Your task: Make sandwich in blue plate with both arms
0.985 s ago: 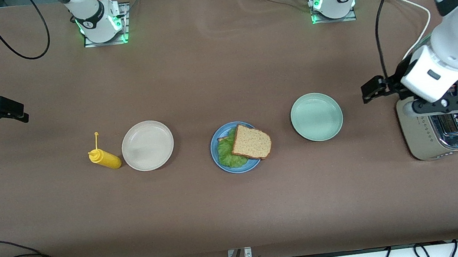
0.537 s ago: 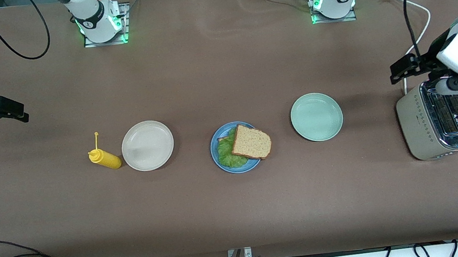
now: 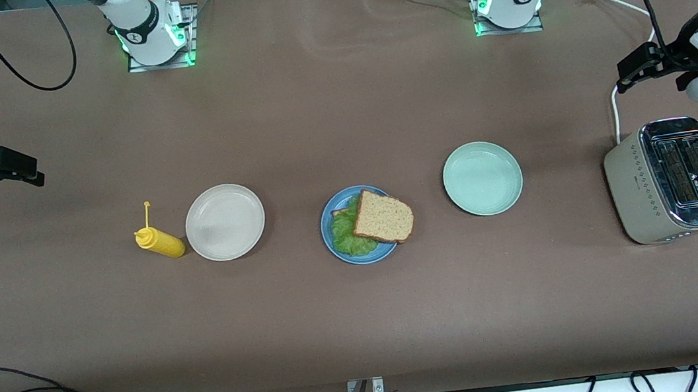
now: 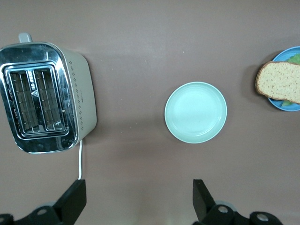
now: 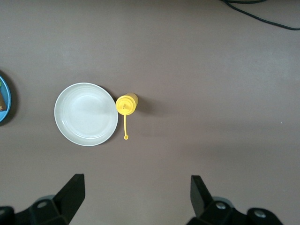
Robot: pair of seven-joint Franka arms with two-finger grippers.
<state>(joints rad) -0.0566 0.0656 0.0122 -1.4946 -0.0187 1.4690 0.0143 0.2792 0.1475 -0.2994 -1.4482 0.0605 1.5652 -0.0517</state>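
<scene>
Matt blue plate [image 3: 334, 241], grainy rough bread [image 3: 382, 217], shiny chrome-topped toaster [image 3: 673, 179].

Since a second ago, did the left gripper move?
Yes. The left gripper has pulled away from above the toaster, toward its own end of the table, fingers open.

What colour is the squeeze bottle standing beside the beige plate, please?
The squeeze bottle is bright yellow, clearest in the front view.
</scene>
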